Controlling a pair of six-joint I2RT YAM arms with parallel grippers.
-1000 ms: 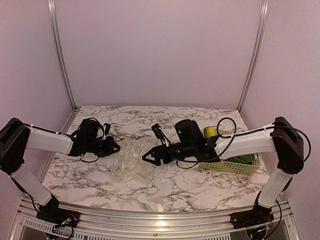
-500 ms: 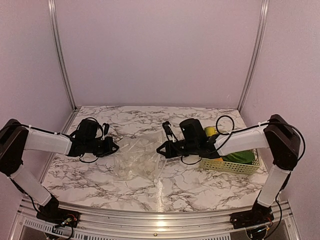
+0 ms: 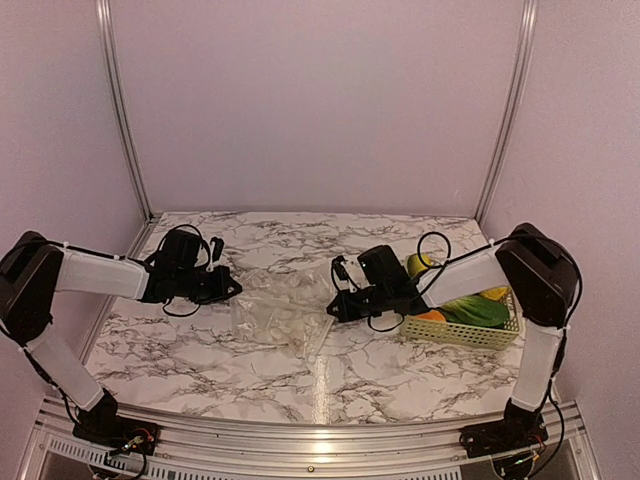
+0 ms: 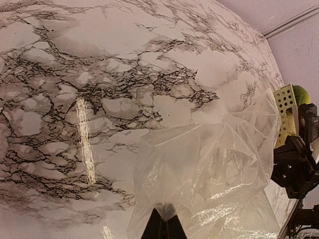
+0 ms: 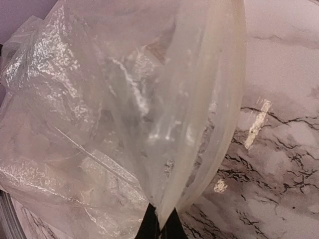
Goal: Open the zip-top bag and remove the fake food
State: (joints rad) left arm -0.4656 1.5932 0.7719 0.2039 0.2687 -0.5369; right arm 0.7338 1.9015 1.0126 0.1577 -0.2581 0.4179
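The zip-top bag (image 3: 283, 312), clear and crumpled, hangs stretched between both grippers just above the marble table. My left gripper (image 3: 236, 289) is shut on the bag's left end; in the left wrist view its tips (image 4: 163, 225) pinch a fold of the bag (image 4: 214, 169). My right gripper (image 3: 332, 308) is shut on the right end; in the right wrist view its tips (image 5: 162, 225) clamp the pale edge of the bag (image 5: 124, 114). I see nothing coloured inside the bag. The fake food (image 3: 478, 310), green, orange and yellow pieces, lies in the basket at the right.
A pale yellow-green lattice basket (image 3: 455, 335) stands at the right of the table, just behind my right wrist; its perforated corner (image 4: 285, 107) shows in the left wrist view. Metal frame posts stand at the back corners.
My right gripper has gone from open to shut on the bag's right edge and has drawn back to the right. The bag now spans between the two grippers. The left gripper has barely moved.
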